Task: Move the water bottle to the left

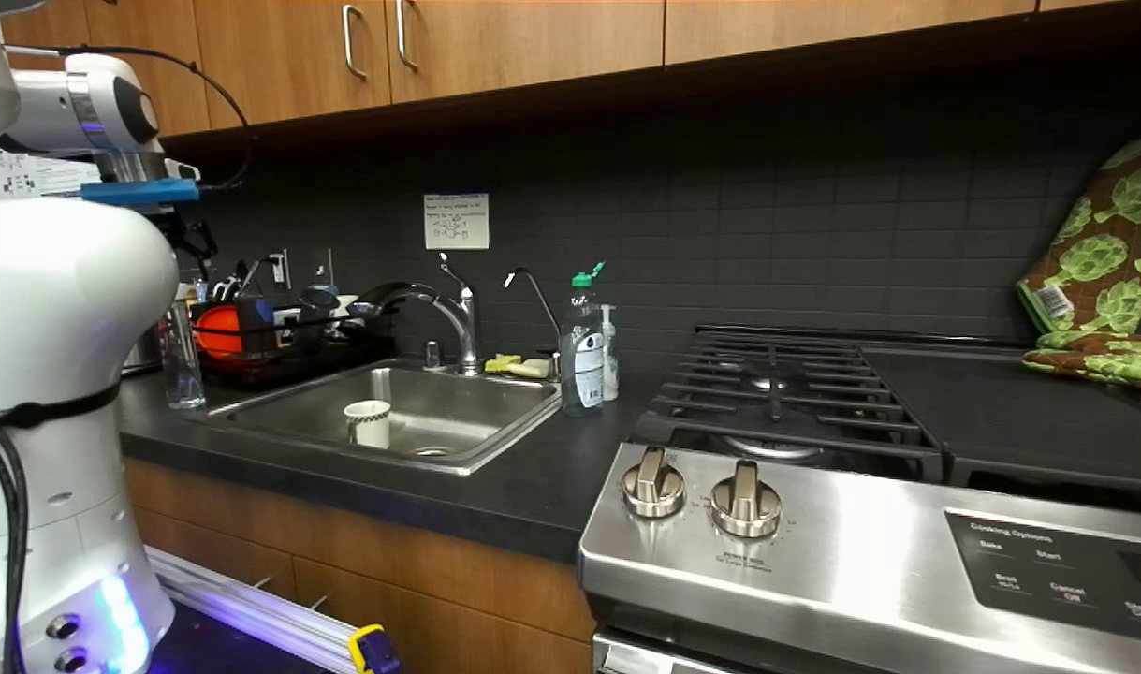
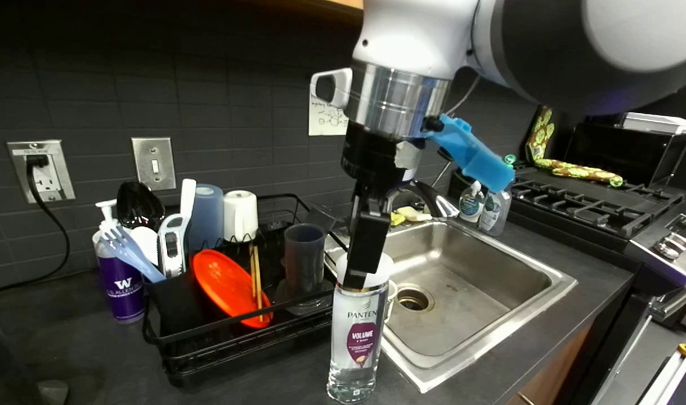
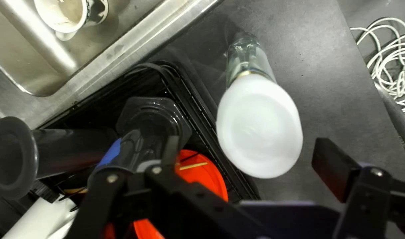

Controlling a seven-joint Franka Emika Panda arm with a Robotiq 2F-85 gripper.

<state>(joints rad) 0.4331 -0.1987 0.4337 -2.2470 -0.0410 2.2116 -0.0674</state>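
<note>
Clear Pantene Volume bottle (image 2: 355, 343) is upright on the dark counter (image 3: 328, 83) rn, just beside the black dish rack (image 2: 178, 367) & near the sink (image 2: 472, 287). Gripper (image 3: 250, 152) has its jaws spread wide, white cap (image 3: 258, 129) b/w the fingers (image 3: 333, 167) w/ gaps both sides, so no grip on it. Checkered-rim mug (image 1: 371, 429) is in the sink btw.

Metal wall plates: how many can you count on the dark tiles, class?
2. In an exterior view, the outlet plate is leftmost; the switch plate sits right of it. The arm may hide others.
</note>
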